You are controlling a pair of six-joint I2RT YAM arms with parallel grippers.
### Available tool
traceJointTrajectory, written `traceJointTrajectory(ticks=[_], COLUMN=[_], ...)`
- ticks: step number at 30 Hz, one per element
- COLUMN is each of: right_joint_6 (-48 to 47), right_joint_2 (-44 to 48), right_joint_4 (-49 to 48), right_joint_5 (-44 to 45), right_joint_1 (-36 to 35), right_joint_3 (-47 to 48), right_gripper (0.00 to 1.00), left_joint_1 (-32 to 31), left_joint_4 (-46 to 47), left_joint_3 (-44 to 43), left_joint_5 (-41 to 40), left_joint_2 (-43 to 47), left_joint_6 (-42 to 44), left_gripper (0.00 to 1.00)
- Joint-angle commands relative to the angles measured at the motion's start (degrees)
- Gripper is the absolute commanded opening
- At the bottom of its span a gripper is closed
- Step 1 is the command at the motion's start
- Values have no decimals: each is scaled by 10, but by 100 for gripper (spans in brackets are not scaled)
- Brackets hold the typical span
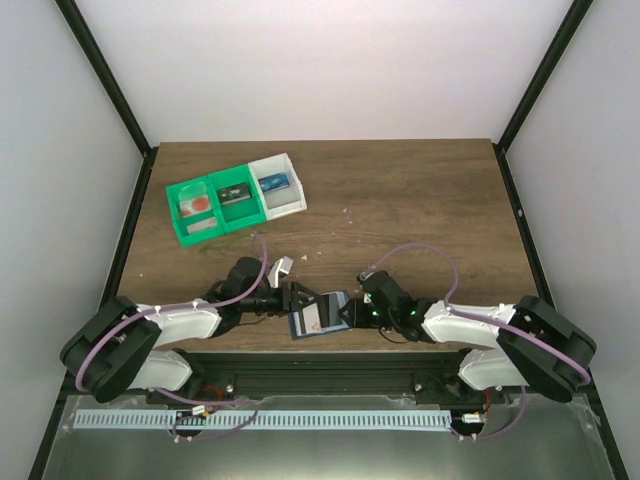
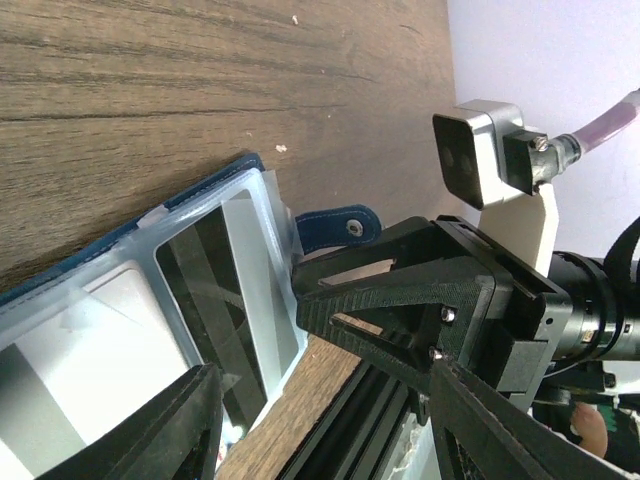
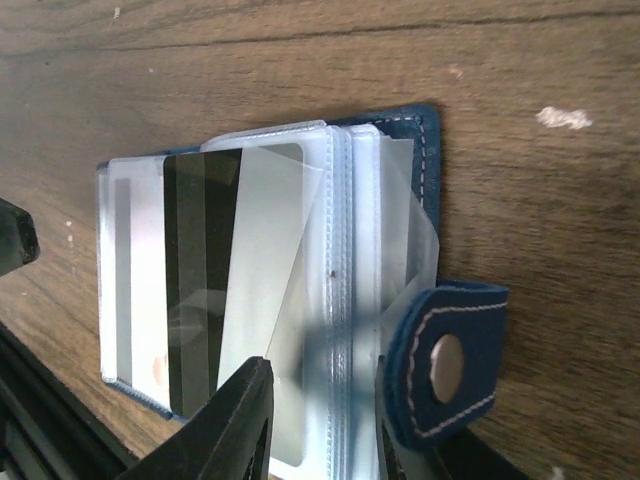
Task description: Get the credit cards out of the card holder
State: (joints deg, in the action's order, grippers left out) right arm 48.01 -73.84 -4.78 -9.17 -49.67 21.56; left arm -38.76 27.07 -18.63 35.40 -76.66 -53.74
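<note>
Wood surface (image 1: 400,200); card holder (image 3: 390,220) lies open at its near edge. Right gripper (image 3: 320,400) is closing on the holder's sleeve stack, and the left gripper (image 2: 320,400) is spread beside the holder. Credit card (image 3: 230,260) sits sleeved. I'd make the right clamp firm and pinch only the card's edge with the left.

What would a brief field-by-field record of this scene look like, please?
wallet: open, at the near edge of the table, between both grippers
card: dark-striped, inside a clear sleeve
left gripper: open, at the wallet's left side
right gripper: closing on the wallet's sleeve pages
tray: three compartments, far left
progress: card not yet removed
</note>
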Motion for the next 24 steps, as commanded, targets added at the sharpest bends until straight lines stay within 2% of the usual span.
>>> traceJointTrajectory(ticks=[1, 8, 19, 24], right_joint_6=[24, 59, 67, 73], right_joint_2=[-5, 10, -11, -23], right_joint_4=[-31, -58, -75, -79], right_joint_5=[-39, -59, -64, -61], right_joint_1=[-1, -20, -27, -27], right_joint_3=[-14, -25, -26, -30], right_gripper=[30, 27, 19, 18], left_joint_1=[3, 2, -5, -9], left_joint_4=[-16, 41, 108, 121], left_joint_3=[0, 29, 26, 22], left_joint_5=[0, 8, 7, 5], left_joint_2=[17, 11, -76, -100], left_joint_6=[9, -35, -48, -47], left_gripper=[59, 54, 47, 44])
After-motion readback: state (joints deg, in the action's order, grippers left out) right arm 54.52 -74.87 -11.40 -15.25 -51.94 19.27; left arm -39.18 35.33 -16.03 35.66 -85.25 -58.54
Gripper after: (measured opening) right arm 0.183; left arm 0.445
